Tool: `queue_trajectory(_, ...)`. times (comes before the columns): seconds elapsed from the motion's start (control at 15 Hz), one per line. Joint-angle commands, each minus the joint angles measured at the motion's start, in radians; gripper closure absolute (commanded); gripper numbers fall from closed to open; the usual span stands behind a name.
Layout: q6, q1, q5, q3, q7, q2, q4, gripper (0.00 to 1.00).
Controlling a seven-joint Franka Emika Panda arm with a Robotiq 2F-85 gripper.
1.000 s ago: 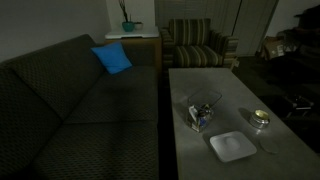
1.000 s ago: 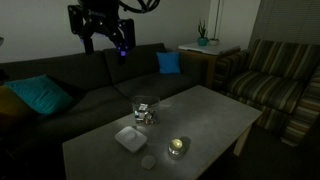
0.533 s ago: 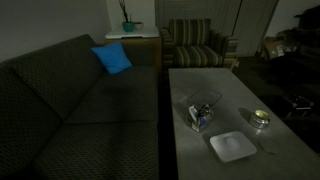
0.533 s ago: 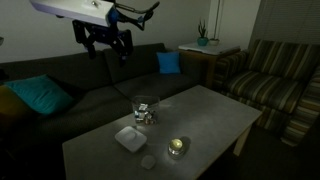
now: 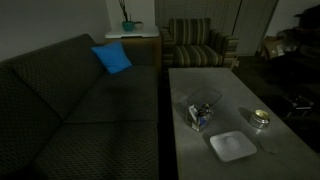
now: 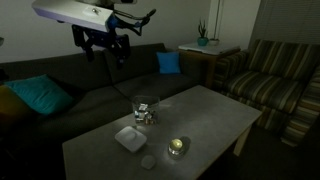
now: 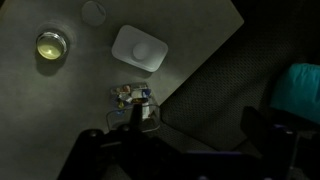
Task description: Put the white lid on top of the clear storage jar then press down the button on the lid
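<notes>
The white jointed arm [image 6: 70, 10] reaches in almost level from the upper left. It holds the black two-fingered tool [image 6: 105, 52] high above the tabletop's [image 6: 200, 112] long far edge. The tool's dark fingers [image 7: 268, 135] point downward, spread wide apart, gripping nothing.

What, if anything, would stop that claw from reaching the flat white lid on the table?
Probably yes. The gripper hangs open high above the table, and the lid lies flat with nothing on it; the jar stands beside it, apart.
</notes>
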Motion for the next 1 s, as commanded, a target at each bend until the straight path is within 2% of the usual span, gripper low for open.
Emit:
queue_trajectory(0.0, 0.093, -0.009, -0.021, 0.037, -0.062, -0.013, -0.026, 0.0)
queue_trajectory(0.13, 0.14, -0.003, -0.029, 0.058, -0.141, -0.01, -0.025, 0.0)
queue_trajectory(0.33, 0.218, 0.026, 0.055, 0.091, -0.317, 0.031, -0.002, 0.0)
queue_trajectory(0.53, 0.353, 0.046, 0.11, 0.131, -0.451, 0.117, 0.021, 0.0)
queue_trajectory(0.73, 0.486, 0.065, 0.067, 0.141, -0.426, 0.25, 0.051, 0.0)
queue_trajectory(0.87, 0.574, 0.122, -0.015, 0.077, -0.34, 0.37, 0.079, 0.0)
queue_trajectory(0.93, 0.586, 0.176, -0.046, 0.015, -0.289, 0.429, 0.1, 0.0)
